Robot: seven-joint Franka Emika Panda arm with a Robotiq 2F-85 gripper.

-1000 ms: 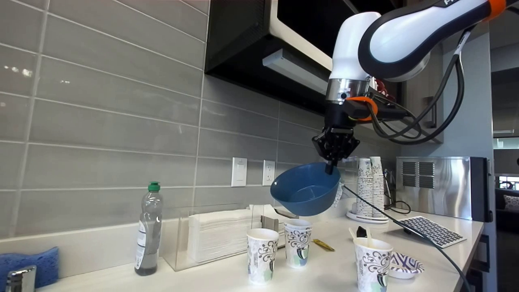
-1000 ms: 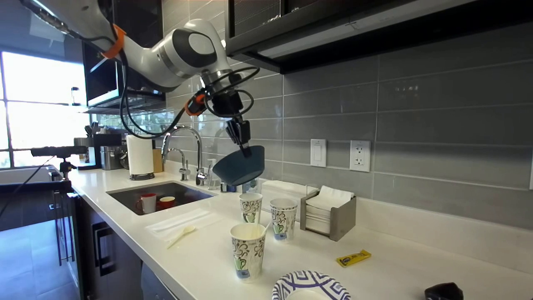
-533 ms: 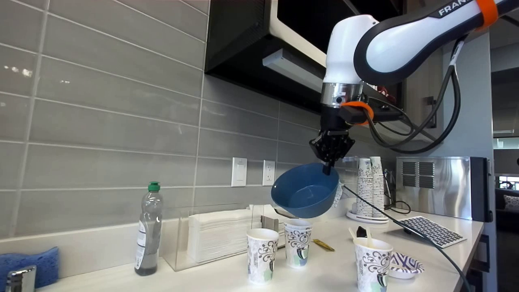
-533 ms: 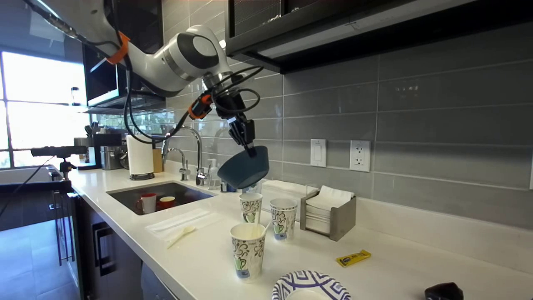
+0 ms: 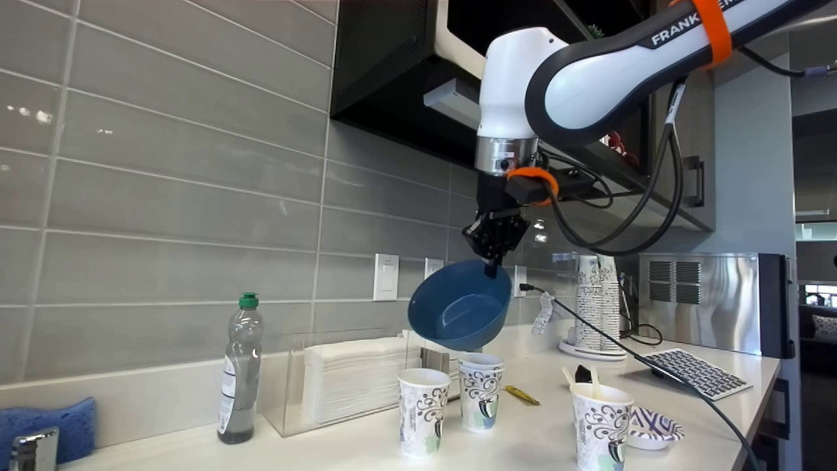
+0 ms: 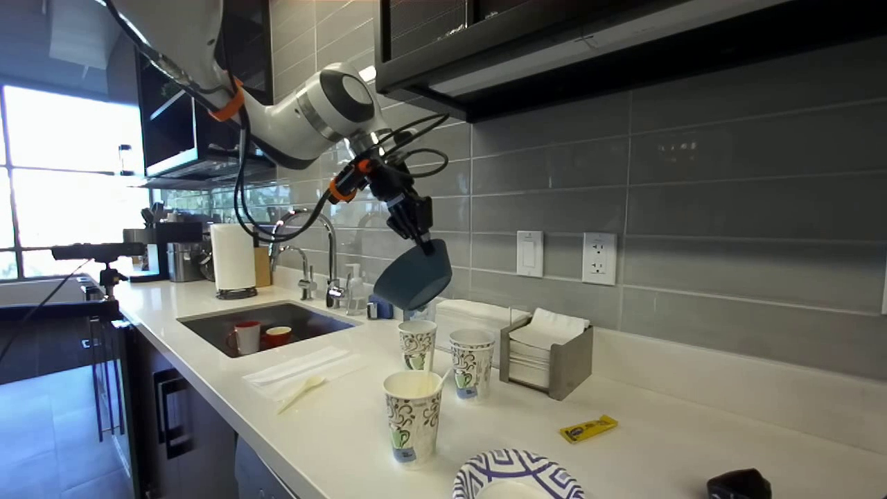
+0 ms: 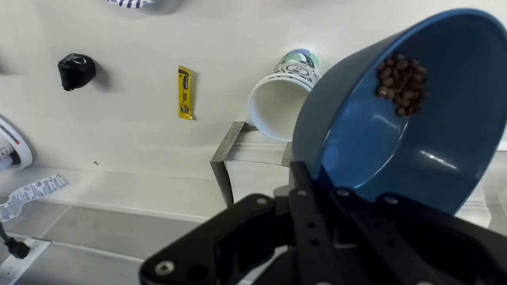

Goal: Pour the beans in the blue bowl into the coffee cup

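Blue bowl (image 5: 454,314) has moved left in an exterior view, rim pinched in my pincer (image 5: 492,269), above the cups (image 5: 422,415) though alignment's unclear; I'd centre its lip, then tip the beans (image 7: 402,85) slowly.

I count one arm (image 5: 588,91), one gripper (image 5: 491,269) out there, one bowl (image 5: 451,320) and one heap of beans (image 7: 402,83), too bunched for me to number singly. Three cups (image 6: 412,433) stand separately, one of which I can't tell from a nested pair, and two stacks (image 5: 608,307) hold more. I tally one dish (image 6: 516,461), one packet (image 6: 587,430), one black lump (image 7: 77,71), one keyboard (image 5: 696,373), one sponge (image 5: 75,428), one green-capped bottle (image 5: 242,386), one pump bottle (image 6: 355,291), one spoon (image 6: 312,382) and one paper roll (image 6: 233,258). The sink (image 6: 315,320) gives me two pieces of crockery (image 6: 247,339). I make it two faucets (image 6: 335,294), one switch (image 6: 530,255) and two outlets (image 5: 520,273).
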